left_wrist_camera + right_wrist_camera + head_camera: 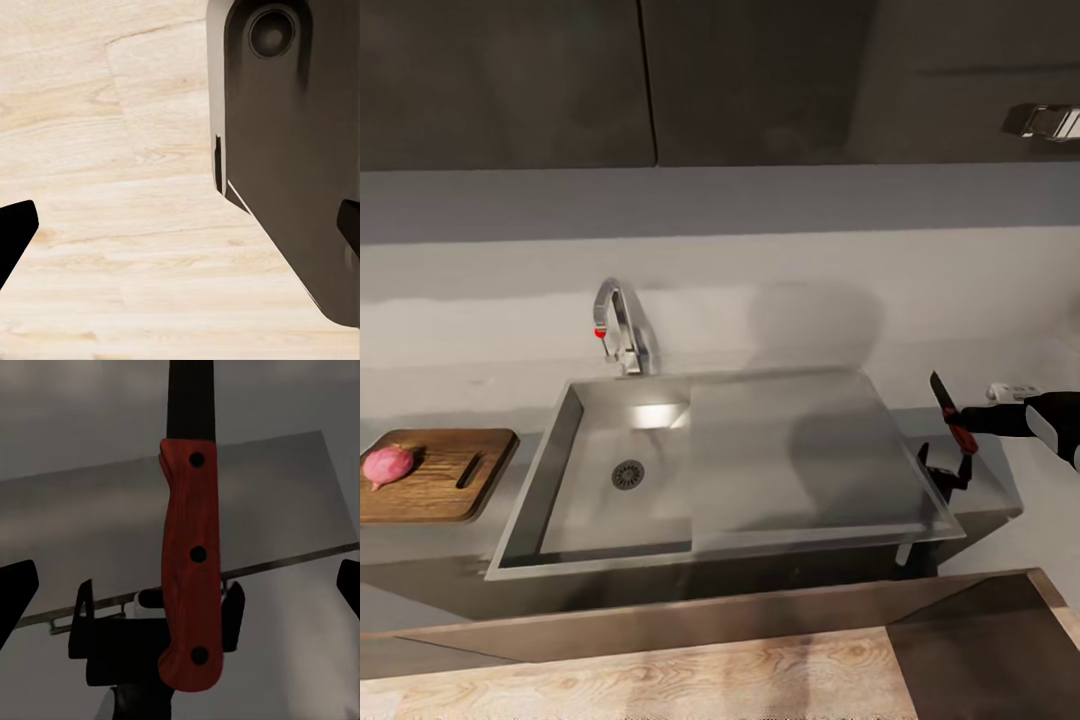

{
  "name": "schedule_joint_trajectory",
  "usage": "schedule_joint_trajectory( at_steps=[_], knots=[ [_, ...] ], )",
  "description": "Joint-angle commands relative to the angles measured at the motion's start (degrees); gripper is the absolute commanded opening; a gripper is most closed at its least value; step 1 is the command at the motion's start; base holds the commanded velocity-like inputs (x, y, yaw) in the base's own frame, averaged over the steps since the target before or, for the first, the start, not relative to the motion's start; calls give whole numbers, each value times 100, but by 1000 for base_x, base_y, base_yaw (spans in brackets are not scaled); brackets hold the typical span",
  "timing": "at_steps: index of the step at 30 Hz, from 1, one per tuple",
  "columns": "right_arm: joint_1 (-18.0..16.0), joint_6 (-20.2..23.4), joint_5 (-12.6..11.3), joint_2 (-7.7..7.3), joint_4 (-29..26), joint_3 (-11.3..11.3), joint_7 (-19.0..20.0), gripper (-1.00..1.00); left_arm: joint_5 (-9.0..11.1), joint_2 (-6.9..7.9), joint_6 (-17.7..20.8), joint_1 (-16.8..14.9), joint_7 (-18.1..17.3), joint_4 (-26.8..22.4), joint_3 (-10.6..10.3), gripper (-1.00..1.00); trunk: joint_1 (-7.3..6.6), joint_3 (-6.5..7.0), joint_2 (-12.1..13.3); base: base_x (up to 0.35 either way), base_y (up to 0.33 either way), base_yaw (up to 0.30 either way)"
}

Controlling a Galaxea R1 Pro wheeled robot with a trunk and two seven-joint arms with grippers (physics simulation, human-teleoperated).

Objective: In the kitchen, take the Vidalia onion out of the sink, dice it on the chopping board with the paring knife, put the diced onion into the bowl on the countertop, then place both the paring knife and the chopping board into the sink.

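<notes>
The right end effector (958, 470) was wide open around the red handle of the paring knife (954, 413), beside the sink's (780, 450) right edge. The left end effector's (180, 225) fingers were spread apart over pale wood floor (112, 187). The Vidalia onion (388, 465) lay on the chopping board (445, 478) left of the sink.

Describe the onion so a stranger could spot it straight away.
Start at the steel sink in the grey countertop. To its left lies a dark wooden chopping board. The Vidalia onion sits at the board's left end: a small round pinkish-red bulb, the only thing on the board.
</notes>
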Motion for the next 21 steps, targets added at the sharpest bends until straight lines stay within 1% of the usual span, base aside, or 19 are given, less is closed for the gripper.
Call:
schedule_joint_trajectory(
  at_steps=[1, 21],
  knots=[
    [-3, 20, 55, -3, -10, 6, 37, 100, 57, -2, -44, -10, 1, 26, -49, 100, 3, -18, -11, 0, 0, 0],
    [-3, 20, 55, -3, -4, 6, 37, 100, 57, -2, -43, -2, 1, 26, -49, 100, 3, -181, -11, 0, 0, 0]
  ],
)
